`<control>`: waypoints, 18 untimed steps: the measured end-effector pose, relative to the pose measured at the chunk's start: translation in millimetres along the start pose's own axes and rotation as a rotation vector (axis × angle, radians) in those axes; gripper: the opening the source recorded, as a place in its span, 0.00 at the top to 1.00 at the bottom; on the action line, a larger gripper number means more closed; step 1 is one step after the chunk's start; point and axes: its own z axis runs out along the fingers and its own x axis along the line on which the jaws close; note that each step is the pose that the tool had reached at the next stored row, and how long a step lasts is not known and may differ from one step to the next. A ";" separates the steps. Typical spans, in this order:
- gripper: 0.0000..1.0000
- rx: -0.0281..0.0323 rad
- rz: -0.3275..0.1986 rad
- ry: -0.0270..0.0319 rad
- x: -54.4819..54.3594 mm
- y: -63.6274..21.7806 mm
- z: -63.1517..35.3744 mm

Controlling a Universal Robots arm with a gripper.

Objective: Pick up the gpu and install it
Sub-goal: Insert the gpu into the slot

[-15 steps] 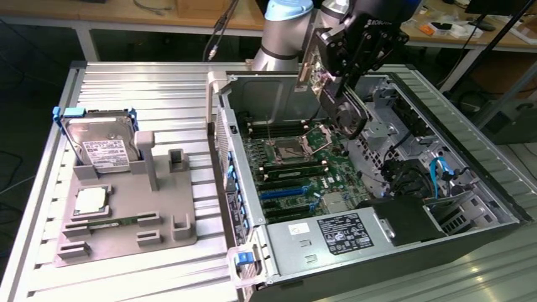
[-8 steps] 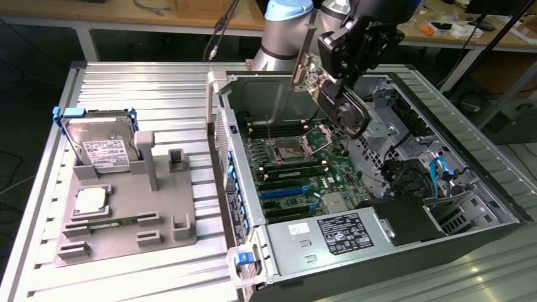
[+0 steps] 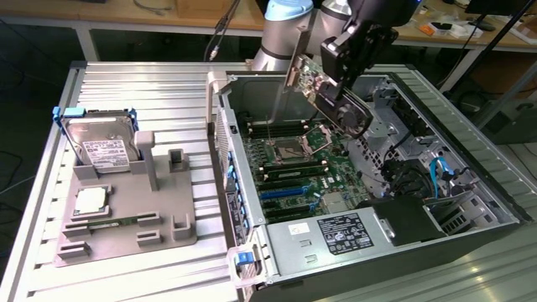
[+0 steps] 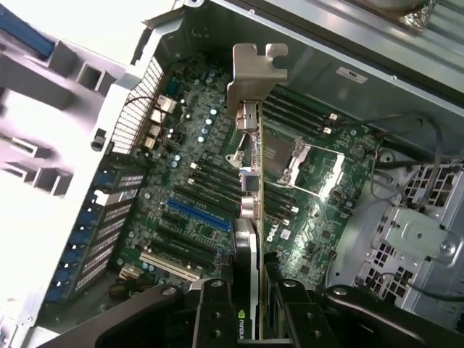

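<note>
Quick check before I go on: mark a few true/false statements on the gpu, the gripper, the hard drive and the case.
1. The gripper is clamped on the gpu. True.
2. The gpu is seated in the motherboard. False: it hangs tilted in the air above the board, held by the gripper.
3. The hard drive stands in the grey holder outside the case. True.
4. The case is closed. False: it lies open, with the motherboard exposed.
</note>
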 end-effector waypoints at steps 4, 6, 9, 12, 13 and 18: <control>0.73 -0.0020 -0.073 0.0032 0.0 -0.1 1.5; 0.73 -0.0029 -0.108 0.0047 0.1 -0.1 2.1; 0.73 -0.0050 -0.183 0.0080 0.1 -0.2 3.6; 0.73 -0.0064 -0.237 0.0103 0.1 -0.2 4.7; 0.73 -0.0069 -0.255 0.0111 0.1 -0.2 5.0; 0.73 -0.0094 -0.345 0.0150 0.2 -0.3 6.9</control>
